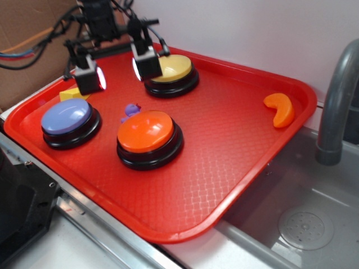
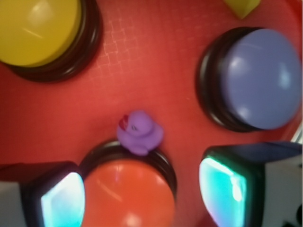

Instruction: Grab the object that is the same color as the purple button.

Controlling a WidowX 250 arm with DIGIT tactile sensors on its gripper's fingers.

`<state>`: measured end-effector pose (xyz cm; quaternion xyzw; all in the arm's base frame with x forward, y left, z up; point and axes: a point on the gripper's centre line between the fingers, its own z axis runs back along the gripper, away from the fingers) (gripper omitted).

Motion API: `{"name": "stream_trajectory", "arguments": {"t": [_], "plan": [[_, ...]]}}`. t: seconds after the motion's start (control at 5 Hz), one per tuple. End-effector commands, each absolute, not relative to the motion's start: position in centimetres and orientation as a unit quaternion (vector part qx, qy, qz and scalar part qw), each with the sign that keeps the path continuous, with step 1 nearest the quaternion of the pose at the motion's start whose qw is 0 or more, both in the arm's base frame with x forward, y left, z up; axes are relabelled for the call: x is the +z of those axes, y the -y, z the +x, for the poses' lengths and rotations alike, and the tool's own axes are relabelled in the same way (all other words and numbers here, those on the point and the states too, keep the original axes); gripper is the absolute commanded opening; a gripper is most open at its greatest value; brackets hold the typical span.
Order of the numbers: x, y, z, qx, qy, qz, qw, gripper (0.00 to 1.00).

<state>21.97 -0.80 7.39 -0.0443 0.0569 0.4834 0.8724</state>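
- Exterior view: a red tray [image 1: 241, 168] holds three dome buttons, a yellow wedge [image 1: 72, 93] and an orange crescent [image 1: 280, 109].
- The purple toy [image 2: 140, 133] lies on the tray touching the orange button [image 1: 149, 138], between it, the purple button [image 1: 68, 123] and the yellow button [image 1: 173, 73].
- The gripper [image 1: 118, 73] hovers above the toy, fingers spread apart, empty.

Spread fingers [image 1: 90, 78] hover above the purple toy [image 1: 131, 111] beside the orange button [image 1: 145, 132].
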Motion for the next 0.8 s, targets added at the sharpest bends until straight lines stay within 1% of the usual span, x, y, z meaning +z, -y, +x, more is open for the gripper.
{"name": "stream_trajectory", "arguments": {"t": [0.0, 0.2, 0.4, 0.6], "plan": [[4.9, 0.0, 22.2, 0.541, -0.03, -0.039, 0.839, 1.0], [3.5, -0.2, 22.4, 0.549, -0.039, -0.036, 0.834, 1.0], [2.4, 0.0, 22.6, 0.551, -0.039, -0.048, 0.833, 1.0], [1.8, 0.1, 22.6, 0.558, -0.028, -0.065, 0.827, 1.0]]}}
